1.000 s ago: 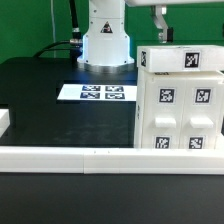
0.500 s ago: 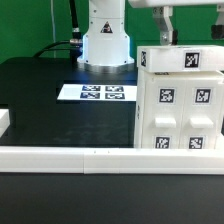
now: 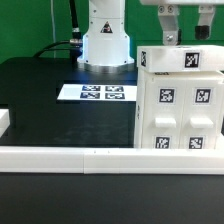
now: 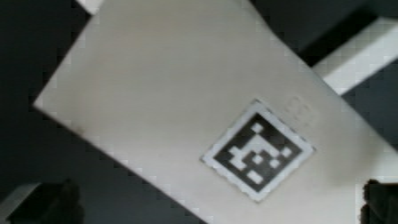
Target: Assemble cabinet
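The cabinet (image 3: 178, 100) is a large white box with several black-and-white tags, standing on the black table at the exterior view's right. My gripper (image 3: 186, 33) hangs just above its top panel, open and empty, with one finger (image 3: 171, 35) on each side of the top tag. In the wrist view the cabinet's white top panel (image 4: 160, 90) with one tag fills the picture, and my gripper (image 4: 217, 205) straddles it with dark fingertips (image 4: 54, 203) wide apart, touching nothing.
The marker board (image 3: 97, 93) lies flat on the table in front of the white robot base (image 3: 105, 40). A long low white rail (image 3: 90, 157) runs along the front edge, just before the cabinet's foot.
My gripper has turned almost in place, so both fingers now show above the cabinet's top. The cabinet has not moved.
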`<state>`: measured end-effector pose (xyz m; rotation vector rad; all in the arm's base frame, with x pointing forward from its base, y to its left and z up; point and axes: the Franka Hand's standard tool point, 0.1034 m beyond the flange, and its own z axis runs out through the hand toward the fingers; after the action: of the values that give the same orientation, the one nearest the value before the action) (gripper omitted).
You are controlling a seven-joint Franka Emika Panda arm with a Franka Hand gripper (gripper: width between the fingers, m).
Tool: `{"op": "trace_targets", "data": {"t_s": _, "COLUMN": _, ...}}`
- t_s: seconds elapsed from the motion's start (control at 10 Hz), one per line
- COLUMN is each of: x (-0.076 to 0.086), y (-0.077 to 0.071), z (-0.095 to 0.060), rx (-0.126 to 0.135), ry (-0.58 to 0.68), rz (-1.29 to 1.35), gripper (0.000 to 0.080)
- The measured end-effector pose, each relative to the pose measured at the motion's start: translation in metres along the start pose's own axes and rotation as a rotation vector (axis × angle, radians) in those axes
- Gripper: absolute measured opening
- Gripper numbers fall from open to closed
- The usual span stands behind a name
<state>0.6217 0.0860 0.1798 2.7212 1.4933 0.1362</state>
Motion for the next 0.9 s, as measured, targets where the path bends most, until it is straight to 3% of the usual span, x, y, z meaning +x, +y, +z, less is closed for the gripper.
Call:
{"op": "trace_targets", "data": {"t_s": 0.3, "x": -0.004, "y": -0.003, "z": 0.001, "rx": 0.004, "ry": -0.029, "rz": -0.225, "gripper": 0.0797}}
{"op": "trace_targets", "data": {"t_s": 0.8, "x": -0.009, "y": -0.001, "z": 0.006, "rx": -0.022, "ry": -0.062, "rz": -0.492, "gripper": 0.0797}}
{"op": "trace_targets", "data": {"t_s": 0.9, "x": -0.013, "y": -0.003, "z": 0.011, "rx": -0.013, "ry": -0.069, "rz": -0.533, "gripper": 0.0797}}
